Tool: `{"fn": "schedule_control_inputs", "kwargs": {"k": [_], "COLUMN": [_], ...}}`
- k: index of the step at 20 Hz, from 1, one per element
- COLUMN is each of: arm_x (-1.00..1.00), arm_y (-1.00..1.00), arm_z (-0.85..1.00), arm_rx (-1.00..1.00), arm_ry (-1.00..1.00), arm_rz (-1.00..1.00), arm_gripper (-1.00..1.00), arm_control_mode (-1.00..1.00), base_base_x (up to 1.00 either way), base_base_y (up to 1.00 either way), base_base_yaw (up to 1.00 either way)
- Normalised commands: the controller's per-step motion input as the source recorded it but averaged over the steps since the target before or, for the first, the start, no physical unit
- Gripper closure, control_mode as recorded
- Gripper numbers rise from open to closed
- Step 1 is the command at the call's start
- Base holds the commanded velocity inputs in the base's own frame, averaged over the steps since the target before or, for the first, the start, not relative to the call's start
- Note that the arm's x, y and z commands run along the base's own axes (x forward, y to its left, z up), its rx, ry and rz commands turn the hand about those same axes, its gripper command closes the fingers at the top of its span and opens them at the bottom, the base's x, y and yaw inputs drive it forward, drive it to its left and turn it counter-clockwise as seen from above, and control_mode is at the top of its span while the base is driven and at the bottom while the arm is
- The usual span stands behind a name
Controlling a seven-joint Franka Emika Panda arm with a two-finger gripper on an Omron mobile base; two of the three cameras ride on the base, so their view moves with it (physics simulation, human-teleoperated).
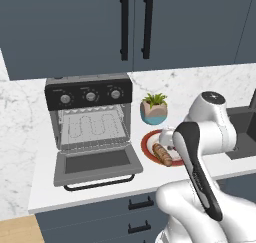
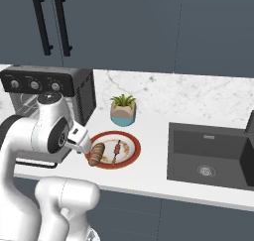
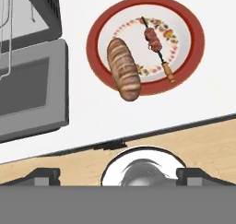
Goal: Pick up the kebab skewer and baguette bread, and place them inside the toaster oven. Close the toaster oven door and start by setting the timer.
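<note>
The baguette bread (image 3: pixel 123 69) lies on the left part of a red-rimmed plate (image 3: pixel 94 38), and the kebab skewer (image 3: pixel 154 41) lies to its right on the same plate. Both also appear from the right base, baguette bread (image 2: pixel 96 153) and kebab skewer (image 2: pixel 117 151). The toaster oven (image 1: pixel 89 94) stands left of the plate with its door (image 1: pixel 97 163) dropped flat and the wire rack (image 1: pixel 92 124) showing. My gripper (image 3: pixel 119 176) hovers above the counter's front edge near the plate, open, with nothing between its fingers.
A potted plant (image 1: pixel 154 109) in a blue pot stands behind the plate. A dark sink (image 2: pixel 213 155) is set into the counter to the right. Dark wall cabinets (image 1: pixel 135 27) hang above. The open oven door (image 3: pixel 27 91) reaches toward the counter edge left of the plate.
</note>
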Motion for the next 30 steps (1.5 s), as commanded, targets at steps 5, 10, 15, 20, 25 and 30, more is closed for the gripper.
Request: {"fn": "schedule_control_inputs", "kwargs": {"k": [5, 10, 15, 20, 25, 30], "arm_x": [0.20, 0.64, 0.47, 0.31, 0.23, 0.24], "arm_y": [-0.18, -0.11, -0.16, -0.07, -0.01, 0.02], "arm_z": [0.00, 0.00, -0.31, -0.50, -0.59, -0.28], "arm_rx": [-0.02, -0.01, 0.00, 0.00, 0.00, 0.00], "arm_ry": [0.07, 0.13, 0.05, 0.00, 0.00, 0.01], "arm_rz": [0.03, 0.01, 0.07, 0.04, 0.05, 0.00], "arm_gripper": [-1.00, -1.00, -1.00, -1.00, -1.00, -1.00], "arm_control_mode": [-1.00, -1.00, -1.00, -1.00, -1.00, -1.00], "base_base_x": [0.00, 0.00, 0.00, 0.00, 0.00, 0.00], "base_base_y": [0.00, 0.00, 0.00, 0.00, 0.00, 0.00], "base_base_yaw": [0.00, 0.00, 0.00, 0.00, 0.00, 0.00]}}
